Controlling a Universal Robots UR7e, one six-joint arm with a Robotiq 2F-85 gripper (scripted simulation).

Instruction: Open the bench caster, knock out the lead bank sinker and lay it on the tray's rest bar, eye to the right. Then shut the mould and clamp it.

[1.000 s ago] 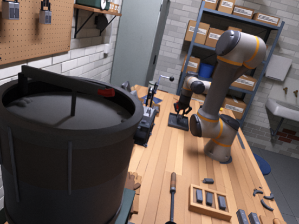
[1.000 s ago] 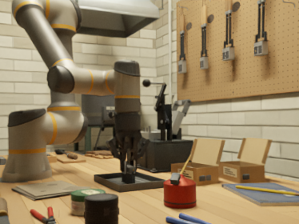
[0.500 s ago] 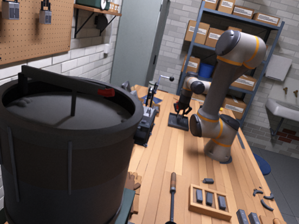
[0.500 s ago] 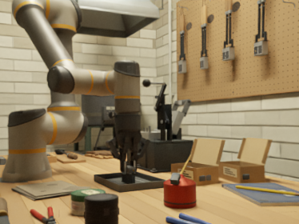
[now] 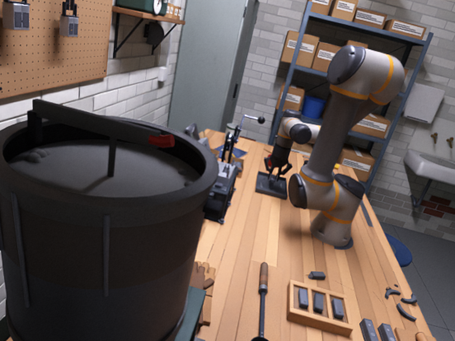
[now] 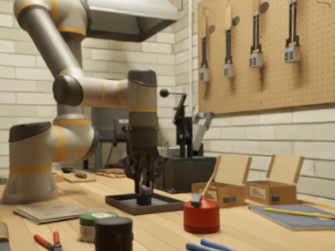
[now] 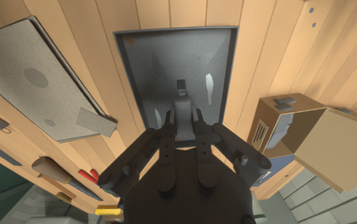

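The grey lead sinker [image 7: 183, 114] hangs over the dark tray [image 7: 178, 74], held in my closed gripper [image 7: 184, 131], which points straight down above the tray's near half. In the wrist camera a small upright rest piece [image 7: 181, 86] stands on the tray floor just beyond the sinker. The tray [image 5: 271, 185] lies on the bench between the arm's base and the bench caster [image 5: 224, 181]. The caster's lever with its black knob [image 6: 165, 93] stands raised. From the second side camera the gripper [image 6: 144, 188] reaches down to the tray [image 6: 144, 202].
Behind the tray stand the caster block [image 6: 188, 172] and the pegboard wall. Two open cardboard boxes [image 6: 224, 181] and a red pot [image 6: 201, 216] sit to its right. A grey slab [image 7: 44, 86] lies to the left. A large melting pot [image 5: 99, 214] fills the near bench end.
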